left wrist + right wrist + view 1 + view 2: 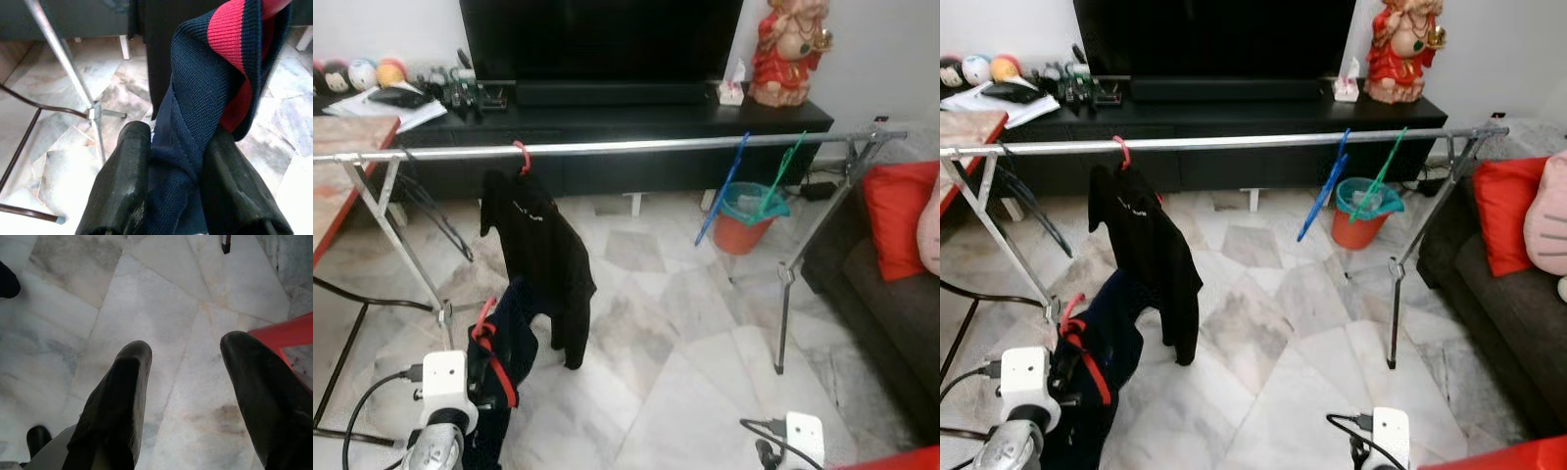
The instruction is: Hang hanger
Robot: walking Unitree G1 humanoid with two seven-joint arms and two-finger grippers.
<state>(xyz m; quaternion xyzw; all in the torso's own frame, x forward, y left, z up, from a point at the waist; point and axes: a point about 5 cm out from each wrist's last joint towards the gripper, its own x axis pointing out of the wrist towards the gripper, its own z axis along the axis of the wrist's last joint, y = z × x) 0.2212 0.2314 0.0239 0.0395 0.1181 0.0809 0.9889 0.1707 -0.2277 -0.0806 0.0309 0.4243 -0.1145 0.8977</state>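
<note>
left fingers (128, 176) pinching navy garment (195, 98) (below rail (636, 146)) | right fingers (122, 396) spread over bare floor (161, 298)

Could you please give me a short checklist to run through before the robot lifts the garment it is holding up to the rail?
1. Grip: the left gripper has its fingers closed on the navy garment with red trim: ok.
2. Hanger hook: a red hanger shows at the garment's top, but whether the hook is free cannot be told.
3. Rail space: the metal rail is bare between the black shirt and the blue hanger: ok.
4. Height: the garment hangs well below the rail: not ok yet.
5. Right gripper: open, over bare floor: ok.
</note>
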